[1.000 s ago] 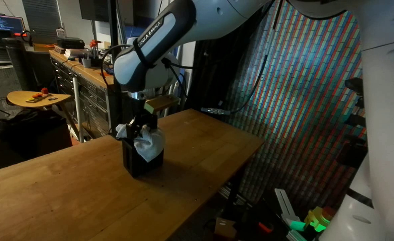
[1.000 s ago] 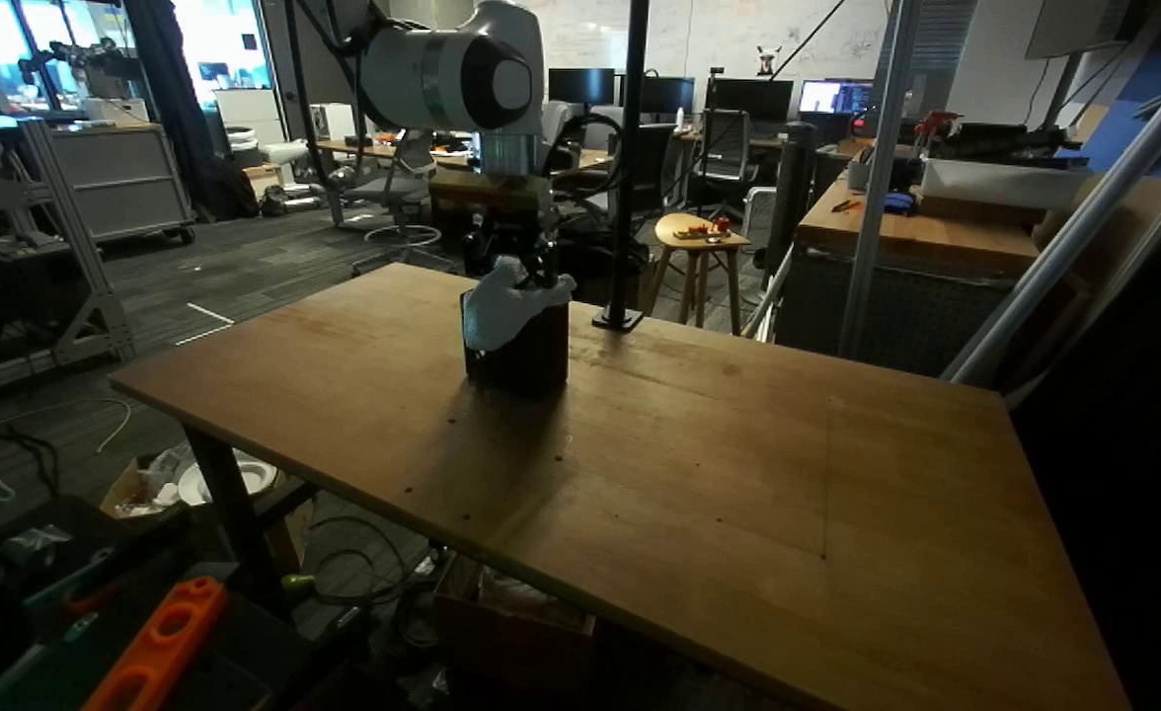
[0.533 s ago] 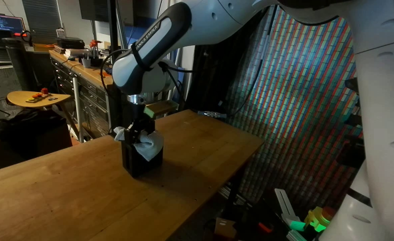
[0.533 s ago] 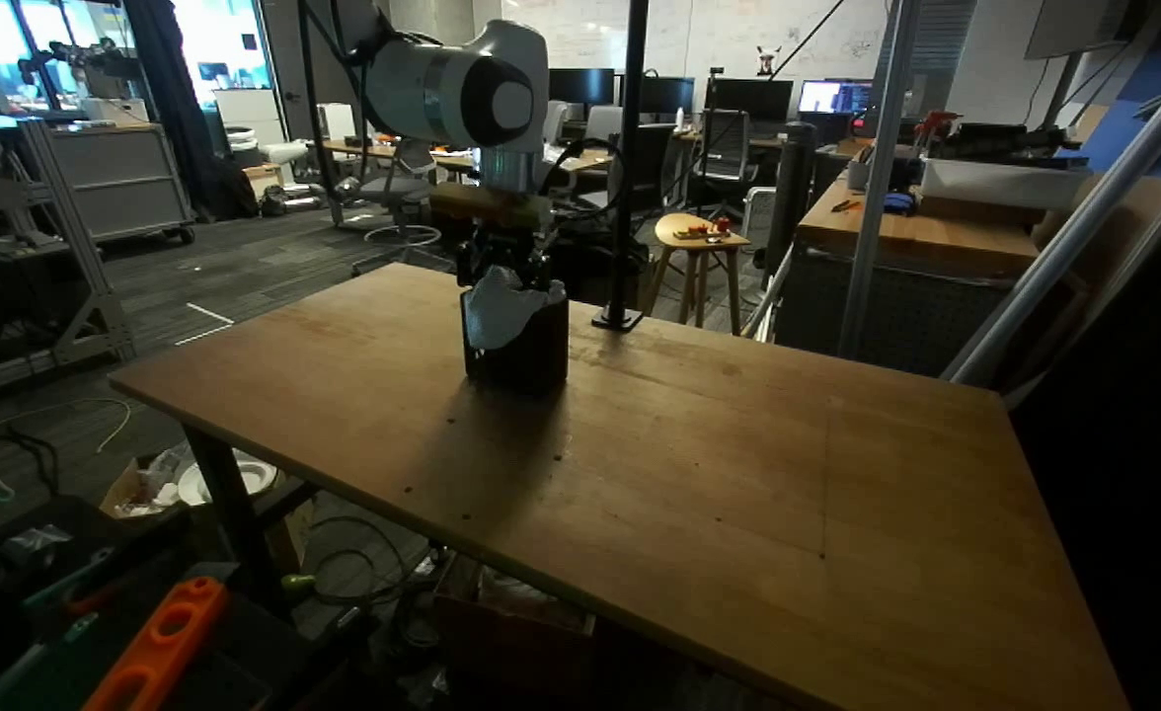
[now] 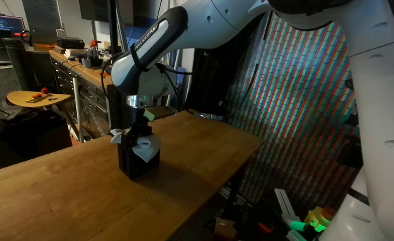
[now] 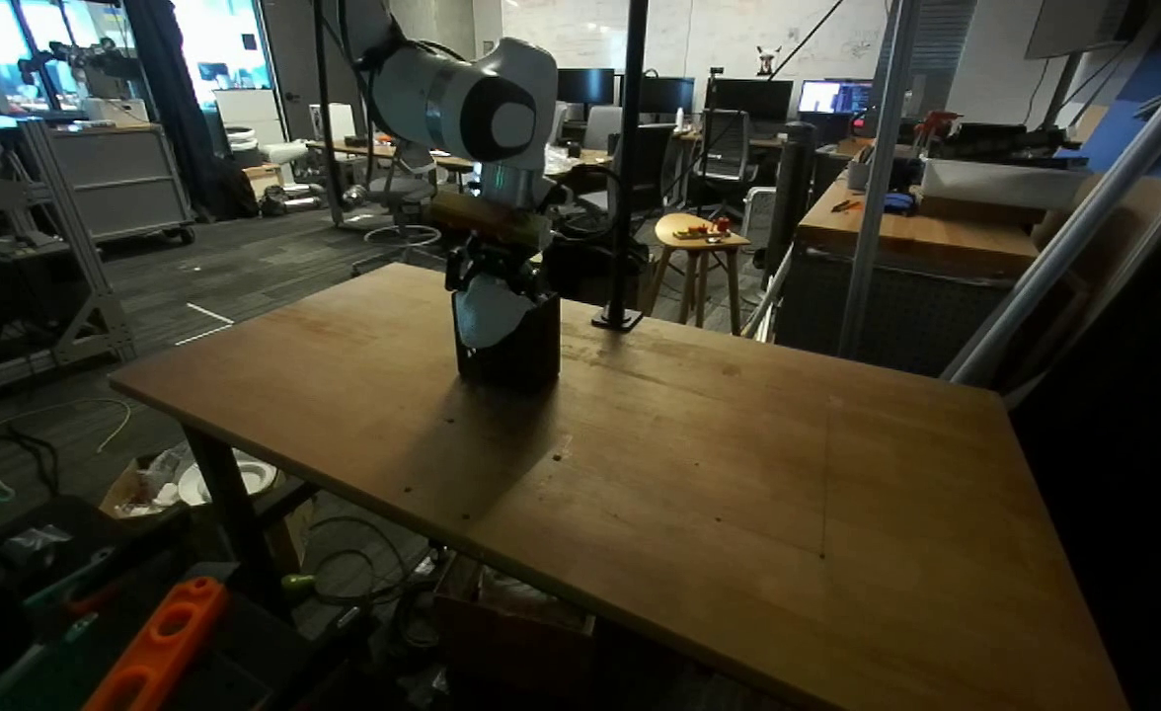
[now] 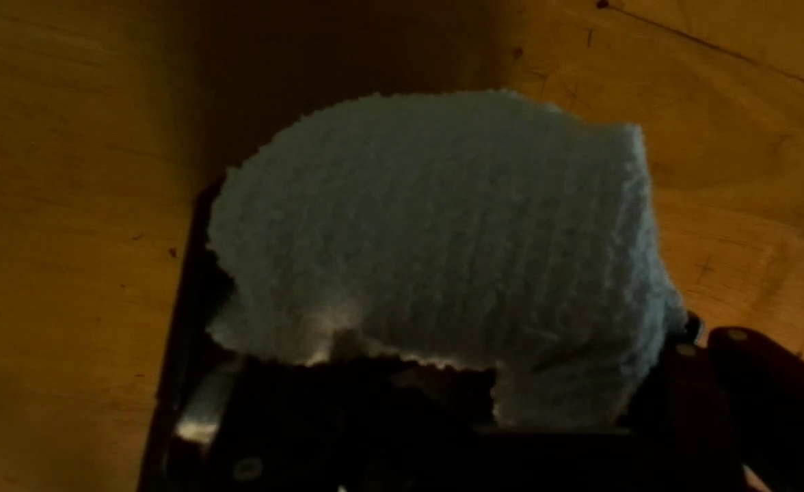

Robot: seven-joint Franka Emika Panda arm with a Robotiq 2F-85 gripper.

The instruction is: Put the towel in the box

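The small black box stands on the table, and in an exterior view the box lies directly beneath my arm. Pale grey cloth, the towel, bunches at its mouth; one flap hangs over a side wall and another end pokes out opposite. The towel fills the middle of the wrist view and covers most of the box opening. My gripper points down at the rim, slightly tilted, and appears shut on the towel. In an exterior view the gripper sits behind the hanging towel. Its fingertips are hidden by cloth and box.
The wooden table carries the box near its far edge. A black upright pole is fixed to the table close to the box. A cable connector hangs by the table's far side. A stool stands beyond.
My gripper has come down and tilted, and the cloth under it has sunk lower at the box's mouth. The box has shifted slightly to the left in both exterior views.
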